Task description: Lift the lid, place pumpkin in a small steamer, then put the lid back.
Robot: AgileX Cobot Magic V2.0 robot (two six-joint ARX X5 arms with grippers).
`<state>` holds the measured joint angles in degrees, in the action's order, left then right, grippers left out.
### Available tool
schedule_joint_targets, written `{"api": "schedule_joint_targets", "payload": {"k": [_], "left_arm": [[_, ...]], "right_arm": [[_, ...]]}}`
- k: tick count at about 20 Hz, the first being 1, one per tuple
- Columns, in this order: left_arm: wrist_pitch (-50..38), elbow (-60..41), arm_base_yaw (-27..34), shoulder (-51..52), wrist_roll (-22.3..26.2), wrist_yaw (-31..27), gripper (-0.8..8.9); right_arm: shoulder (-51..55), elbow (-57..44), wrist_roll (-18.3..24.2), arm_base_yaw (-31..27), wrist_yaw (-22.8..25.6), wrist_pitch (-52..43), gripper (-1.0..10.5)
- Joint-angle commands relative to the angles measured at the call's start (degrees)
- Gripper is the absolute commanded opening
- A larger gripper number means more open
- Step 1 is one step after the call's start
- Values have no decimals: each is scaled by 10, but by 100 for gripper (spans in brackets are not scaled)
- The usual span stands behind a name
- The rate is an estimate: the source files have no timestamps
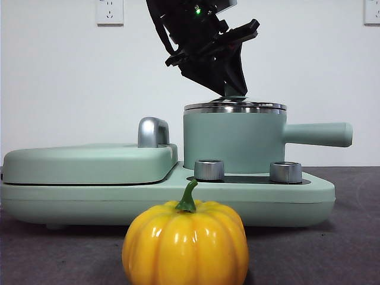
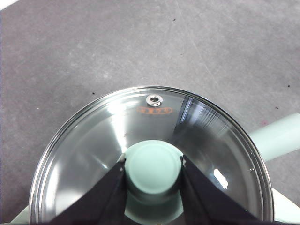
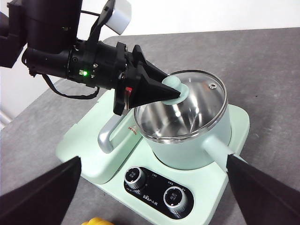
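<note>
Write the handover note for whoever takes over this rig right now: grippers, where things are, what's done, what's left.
Left gripper: jaws closed on the knob of the lid, which sits on the small steamer, or is barely off it.
Right gripper: open, empty, held up off to the front right of the cooker.
Pumpkin: on the table in front of the cooker base, untouched.
Done: lid knob gripped.
Left: lift the lid clear, put the pumpkin in the steamer, set the lid back.
</note>
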<state>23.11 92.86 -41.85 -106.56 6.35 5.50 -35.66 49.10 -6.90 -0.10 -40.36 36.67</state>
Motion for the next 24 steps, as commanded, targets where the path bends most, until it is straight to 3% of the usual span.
{"api": "schedule_joint_targets", "payload": {"k": [1, 6, 12, 15, 18, 24], "left_arm": [[-8, 38, -9, -9, 1, 5, 26], [47, 103, -9, -9, -28, 5, 26], [185, 231, -9, -9, -30, 5, 16], [227, 274, -5, -6, -30, 5, 16], [259, 276, 1, 4, -27, 5, 16], [322, 276, 42, 42, -25, 5, 15]], "right_arm": [[-2, 8, -4, 1, -1, -4, 492], [-2, 8, -4, 1, -1, -4, 492], [-2, 8, -8, 1, -2, 9, 490], [-4, 9, -23, 8, -7, 41, 425], [-20, 24, -52, 47, -6, 80, 408], [-95, 56, -136, 185, 70, 87, 410]]}}
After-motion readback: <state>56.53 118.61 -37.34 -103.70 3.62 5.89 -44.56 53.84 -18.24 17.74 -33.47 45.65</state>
